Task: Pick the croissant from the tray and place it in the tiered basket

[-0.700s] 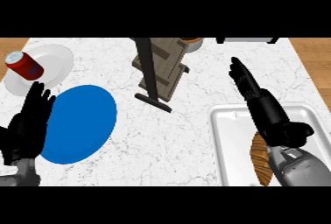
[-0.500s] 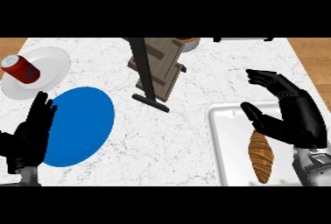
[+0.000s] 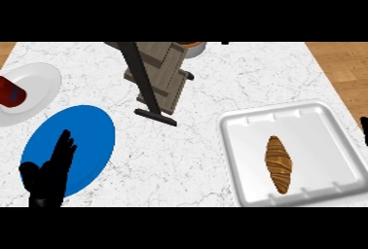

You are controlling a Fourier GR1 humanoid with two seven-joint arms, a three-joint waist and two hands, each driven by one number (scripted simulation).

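A brown croissant (image 3: 278, 164) lies lengthwise in the white tray (image 3: 241, 127) at the right of the counter, with nothing over it. The tiered basket (image 3: 159, 68), of grey wood on a dark stand, is at the top centre, up and left of the tray. My left hand (image 3: 49, 176) rests open with its fingers up at the lower left, over the blue plate's edge and far from the croissant. Of my right hand only a dark sliver (image 3: 364, 122) shows at the right edge, beside the tray.
A blue plate (image 3: 82, 138) lies at the left. Beyond it a white plate (image 3: 39, 82) bears a red can (image 3: 10, 92). An orange-rimmed object (image 3: 191, 45) peeks out behind the basket. The counter ends at the right, with wooden floor (image 3: 345, 63) past it.
My right hand has drawn back from above the tray to the right edge, uncovering the whole croissant. The left hand sits lower in the view.
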